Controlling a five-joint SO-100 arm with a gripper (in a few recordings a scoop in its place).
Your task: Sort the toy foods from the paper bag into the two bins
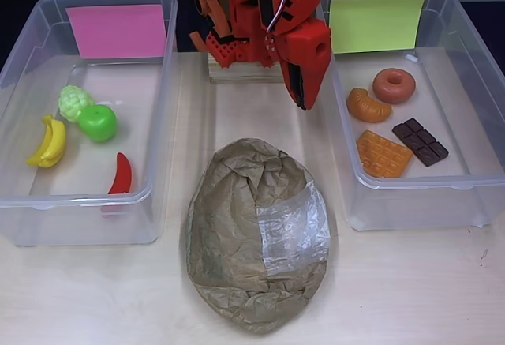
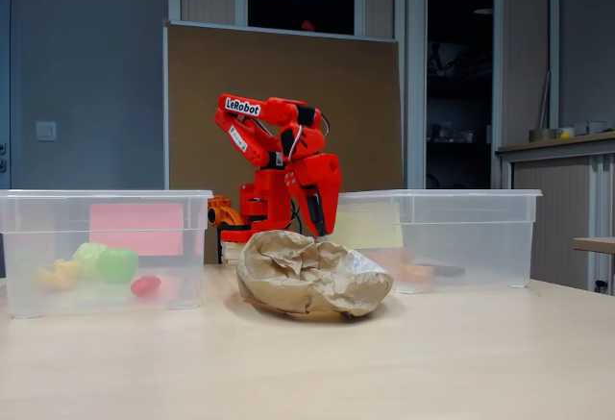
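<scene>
The crumpled brown paper bag (image 1: 254,234) with its clear plastic patch lies at the table's middle, also in the fixed view (image 2: 312,274). The left bin (image 1: 79,197) carries a pink label and holds green grapes (image 1: 74,102), a green apple (image 1: 98,122), a yellow banana (image 1: 49,143) and a red chili (image 1: 121,174). The right bin (image 1: 426,181), with a yellow-green label, holds a brown donut (image 1: 394,85), an orange croissant (image 1: 368,106), an orange waffle (image 1: 383,153) and a dark chocolate bar (image 1: 420,141). My red gripper (image 1: 304,99) points down behind the bag, between the bins, shut and holding nothing.
The arm's base (image 1: 237,65) stands at the back middle of the light wooden table. A brown board (image 2: 288,103) rises behind the arm. Bare tabletop stretches in front of the bag and bins.
</scene>
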